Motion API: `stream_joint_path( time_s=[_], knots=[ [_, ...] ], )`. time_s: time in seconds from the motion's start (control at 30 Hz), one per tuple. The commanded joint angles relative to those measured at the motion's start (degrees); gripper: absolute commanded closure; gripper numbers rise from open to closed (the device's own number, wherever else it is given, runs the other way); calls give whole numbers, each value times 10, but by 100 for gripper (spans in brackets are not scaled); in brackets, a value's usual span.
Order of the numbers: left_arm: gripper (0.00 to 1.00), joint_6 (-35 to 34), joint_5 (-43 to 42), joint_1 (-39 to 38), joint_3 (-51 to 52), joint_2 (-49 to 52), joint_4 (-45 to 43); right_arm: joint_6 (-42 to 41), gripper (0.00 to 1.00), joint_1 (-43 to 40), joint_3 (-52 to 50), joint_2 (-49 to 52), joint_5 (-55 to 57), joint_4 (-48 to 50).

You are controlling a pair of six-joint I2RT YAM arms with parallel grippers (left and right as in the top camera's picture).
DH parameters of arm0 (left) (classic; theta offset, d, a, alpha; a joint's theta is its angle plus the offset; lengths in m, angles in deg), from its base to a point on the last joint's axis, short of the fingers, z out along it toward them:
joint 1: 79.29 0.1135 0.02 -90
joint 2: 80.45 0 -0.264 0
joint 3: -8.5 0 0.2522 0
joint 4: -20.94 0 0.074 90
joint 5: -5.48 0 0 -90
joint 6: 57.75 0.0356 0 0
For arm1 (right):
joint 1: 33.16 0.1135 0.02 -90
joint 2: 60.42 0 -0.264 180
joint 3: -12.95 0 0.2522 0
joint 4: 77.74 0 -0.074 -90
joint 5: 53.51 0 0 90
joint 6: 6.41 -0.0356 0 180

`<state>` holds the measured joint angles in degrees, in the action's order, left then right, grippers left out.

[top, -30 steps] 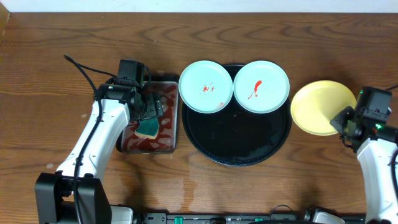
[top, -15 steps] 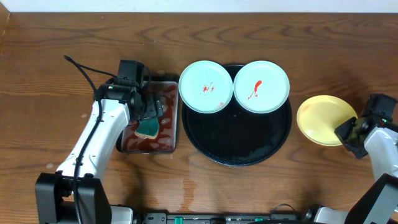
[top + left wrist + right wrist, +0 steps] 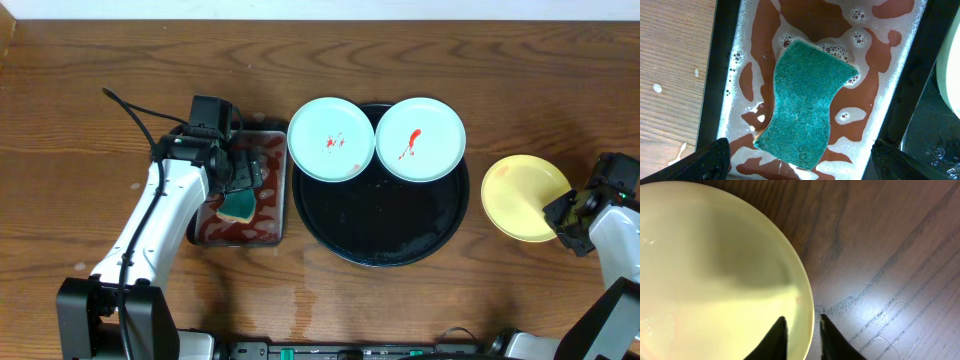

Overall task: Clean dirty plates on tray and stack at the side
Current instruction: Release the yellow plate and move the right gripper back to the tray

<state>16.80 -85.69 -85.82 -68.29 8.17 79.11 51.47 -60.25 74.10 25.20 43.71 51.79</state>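
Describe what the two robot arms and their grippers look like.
The left arm and right arm have rounded white shells with black joints. The left gripper and right gripper are black and boxy at the wrist. The right one's fingertips are dark and taper to narrow tips. A thin black cable loops out beside the left wrist.
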Motion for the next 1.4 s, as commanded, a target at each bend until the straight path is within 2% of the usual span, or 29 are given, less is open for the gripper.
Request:
stream_joint_path(
  time_s=[0.0, 0.07, 0.23, 0.4, 0.57, 0.7, 0.77, 0.87, 0.93, 1.17, 1.23, 1.3, 1.33, 1.37],
  knots=[
    [10, -5, 1, 2, 2, 1, 1, 0, 69, -2, -3, 2, 3, 1],
    [10, -5, 1, 2, 2, 1, 1, 1, 63, -2, -1, -1, -5, 1],
    [10, -5, 1, 2, 2, 1, 1, 69, 51, -2, 24, -20, -65, 1],
    [10, -5, 1, 2, 2, 1, 1, 146, 48, 9, 63, -57, -190, -4],
    [10, -5, 1, 2, 2, 1, 1, 229, 48, 67, 94, -89, -289, -16],
    [10, -5, 1, 2, 2, 1, 1, 287, 47, 139, 106, -97, -289, -43],
    [10, 1, 31, 2, 2, 1, -29, 308, 46, 177, 107, -97, -277, -56],
    [10, 1, 40, 2, 2, 1, -62, 309, 43, 228, 107, -97, -220, -73],
    [10, 1, 40, 2, 2, 1, -59, 309, 36, 256, 107, -97, -192, -72],
    [9, 1, 38, 2, 2, 1, -69, 273, 29, 339, 107, -87, -130, -9],
    [10, 1, 32, 2, 2, 1, -65, 257, 23, 356, 107, -76, -109, 14],
    [10, 1, 18, 2, 1, -5, -61, 252, 13, 366, 107, -65, -106, 32],
    [10, 1, 12, 3, 1, -10, -57, 252, 2, 369, 107, -59, -106, 40],
    [10, 1, 6, 3, 1, -17, -55, 250, 1, 371, 107, -53, -107, 47]
  ],
)
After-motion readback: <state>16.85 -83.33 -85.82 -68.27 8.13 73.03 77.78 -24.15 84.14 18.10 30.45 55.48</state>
